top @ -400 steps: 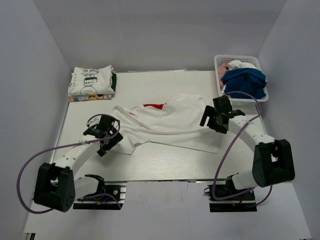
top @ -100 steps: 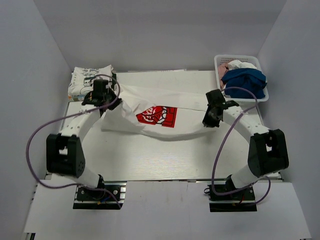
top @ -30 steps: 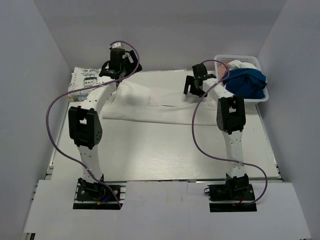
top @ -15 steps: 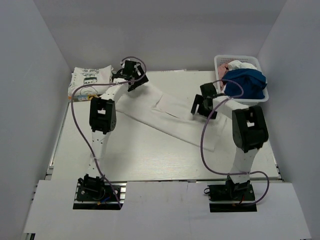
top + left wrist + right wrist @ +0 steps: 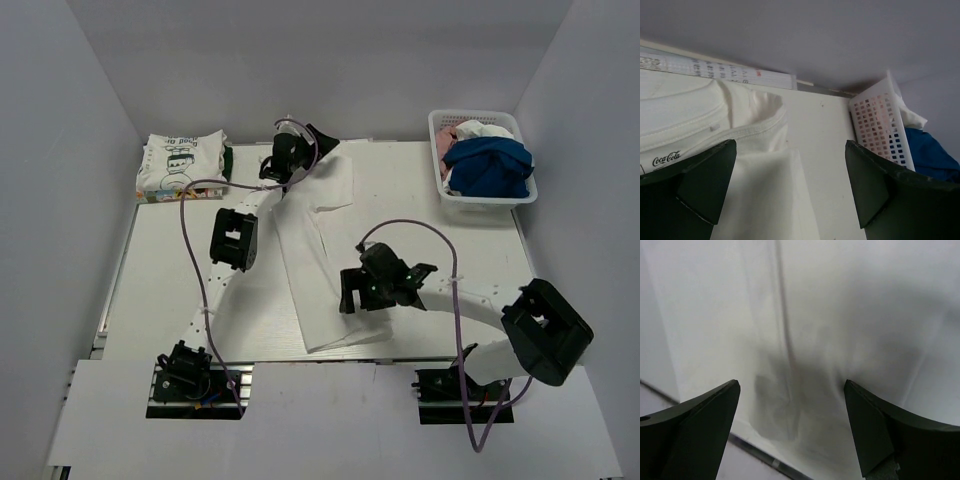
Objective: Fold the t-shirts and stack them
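Observation:
A white t-shirt (image 5: 318, 262), folded into a long strip, lies on the table from the far middle to the near edge. My left gripper (image 5: 316, 144) is open over its collar end; the left wrist view shows the collar (image 5: 715, 125) and the folded cloth (image 5: 765, 200) between the spread fingers (image 5: 705, 185). My right gripper (image 5: 360, 292) is open low over the strip's near end, which fills the right wrist view (image 5: 840, 315). A stack of folded white tees with dark print (image 5: 183, 165) sits at the far left. A royal-blue tee (image 5: 490, 165) lies in the basket.
The white lattice basket (image 5: 478, 118) stands at the far right, with the blue tee and a white and pink cloth in it; it also shows in the left wrist view (image 5: 880, 125). The table's near edge (image 5: 755, 452) lies just beyond the strip's end.
The shirt strip has swung from a diagonal to running far to near. My right gripper moved towards the near edge and leftwards. My left gripper moved a little right along the far edge.

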